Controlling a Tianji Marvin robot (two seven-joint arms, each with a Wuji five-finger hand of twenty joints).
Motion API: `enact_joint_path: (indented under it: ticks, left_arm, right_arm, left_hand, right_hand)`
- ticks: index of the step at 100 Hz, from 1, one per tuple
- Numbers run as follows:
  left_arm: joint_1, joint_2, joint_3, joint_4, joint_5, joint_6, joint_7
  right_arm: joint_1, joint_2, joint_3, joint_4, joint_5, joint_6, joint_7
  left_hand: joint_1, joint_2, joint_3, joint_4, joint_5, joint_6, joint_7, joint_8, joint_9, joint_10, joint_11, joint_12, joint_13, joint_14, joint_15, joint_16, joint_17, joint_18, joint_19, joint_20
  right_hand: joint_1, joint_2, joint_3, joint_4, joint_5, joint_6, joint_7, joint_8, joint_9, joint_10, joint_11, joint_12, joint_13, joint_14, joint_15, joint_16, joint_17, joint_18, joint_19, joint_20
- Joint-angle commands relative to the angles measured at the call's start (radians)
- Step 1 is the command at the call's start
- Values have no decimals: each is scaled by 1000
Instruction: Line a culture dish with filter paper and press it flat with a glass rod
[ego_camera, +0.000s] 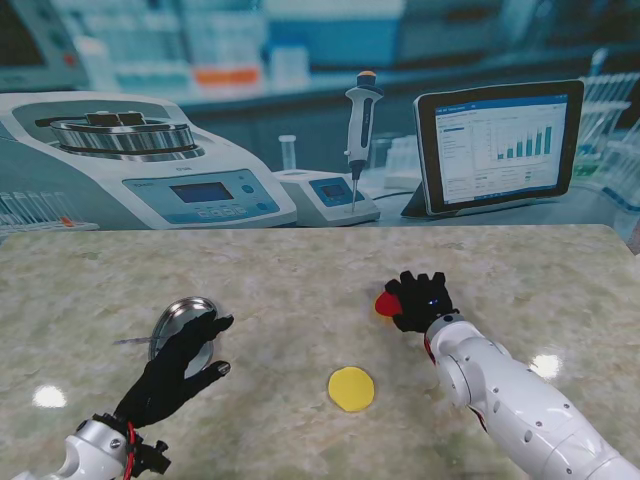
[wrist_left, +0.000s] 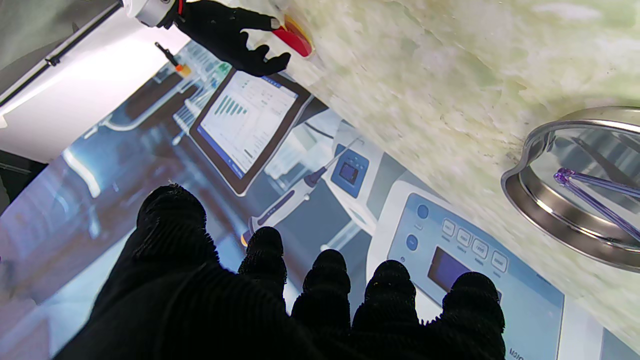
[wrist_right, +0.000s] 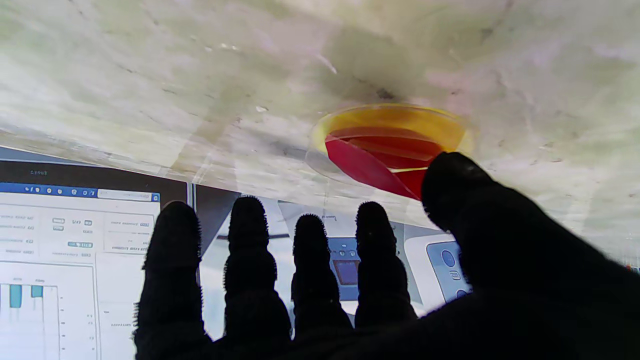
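two black-gloved hands are over the marble table (ego_camera: 300, 270). the left hand (ego_camera: 175, 368) hovers with its fingers spread and nothing in its grasp, its fingertips reaching across and past the right edge of a round metal tray (ego_camera: 180, 318) at the left of the table. a thin glass rod (wrist_left: 595, 192) lies across that tray, one end sticking out past the tray's left side. the right hand (ego_camera: 420, 300) sits farther from me at the right of centre, fingers extended and apart, holding a red filter paper by its edge at the thumb; its thumb (wrist_right: 452, 185) touches the rim of a small clear culture dish (wrist_right: 392, 145) that shows red and yellow inside and rests on the table just left of the hand. a yellow disc of filter paper (ego_camera: 351, 388) lies flat on the table nearer to me, between the two arms, apart from both hands and from the dish. a printed lab backdrop (ego_camera: 300, 130) stands behind the table.
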Motion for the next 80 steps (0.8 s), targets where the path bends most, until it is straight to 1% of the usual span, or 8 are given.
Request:
enact_joint_path:
  ticks: [1,11,25,43,46,56,69,80]
  left_arm:
    - [8,-2,-2,-8,0,2,-2]
    - [9,-2,-3,-8,0,3,-2]
    - [9,-2,-3,-9,-1,3,-2]
    - [9,-2,-4,-9,-1,3,-1]
    - [9,-2,-4,-9,-1,3,-1]
    - [9,-2,-5,-9,0,2,-1]
    - [10,-2,-6,-10,-2,3,-2]
    - [11,-2,-6,-9,-5,0,-3]
  right_arm:
    - [1,0,-2,2,2,4,7]
    - [2,0,-1,-1,6,1,15]
    - [1,2,3,-10,6,-1,36]
    - [-1,5,7,-19,2,-1,53]
    - [0,5,7,-19,2,-1,54]
    - [-1,5,8,-23,3,3,60]
    - [-10,4,21,-36,8,0,67]
    - [-36,3,52,-75,21,-12,85]
  left_hand:
    - [8,10,-15,29,-10,-9,-30,-9,-26,-21,2,-12,-28,-29,-10,4,-2,-17,-50,1]
    - [8,9,-15,29,-10,-8,-31,-9,-25,-21,2,-12,-29,-29,-10,4,-2,-17,-50,1]
    - [7,10,-15,29,-9,-9,-31,-9,-25,-22,2,-12,-29,-30,-10,4,-2,-17,-50,1]
    - [8,10,-15,29,-10,-8,-32,-8,-25,-22,2,-12,-29,-29,-10,3,-2,-17,-50,1]
    - [7,10,-15,29,-9,-8,-32,-8,-25,-21,2,-12,-29,-28,-10,3,-2,-17,-50,1]
    - [7,10,-15,29,-9,-8,-32,-8,-25,-22,2,-12,-29,-29,-10,3,-2,-17,-50,1]
    - [7,9,-15,29,-9,-9,-33,-8,-25,-21,2,-13,-29,-28,-10,3,-2,-17,-50,1]
    - [7,11,-15,29,-9,-9,-32,-8,-25,-20,2,-12,-28,-28,-10,4,-2,-17,-50,1]
  right_hand:
    - [-32,-18,-2,-7,-47,17,-21,20,-37,-5,-3,-6,-30,15,-34,2,-15,2,-14,15]
    - [-48,-24,-10,-9,-51,27,-29,23,-45,-6,-7,-7,-39,22,-40,0,-20,3,-18,15]
    - [-94,-36,-17,-16,-61,48,-66,21,-53,-3,-25,-15,-54,28,-56,-6,-28,7,-27,15]
    - [-181,-40,0,-47,-62,78,-145,0,-51,2,-70,-34,-68,45,-80,-13,-33,14,-36,17]
    - [-198,-44,16,-55,-62,83,-157,-4,-51,4,-78,-37,-69,47,-83,-14,-34,14,-37,17]
    - [-229,-37,14,-62,-75,91,-173,-8,-53,8,-90,-41,-78,54,-90,-16,-35,15,-39,17]
    - [-271,-15,-32,-73,-83,103,-213,-19,-50,11,-142,-64,-90,65,-116,-28,-44,24,-58,10]
    - [-302,29,-129,-83,-88,111,-251,-26,-48,14,-191,-86,-106,70,-150,-45,-62,33,-94,-5]
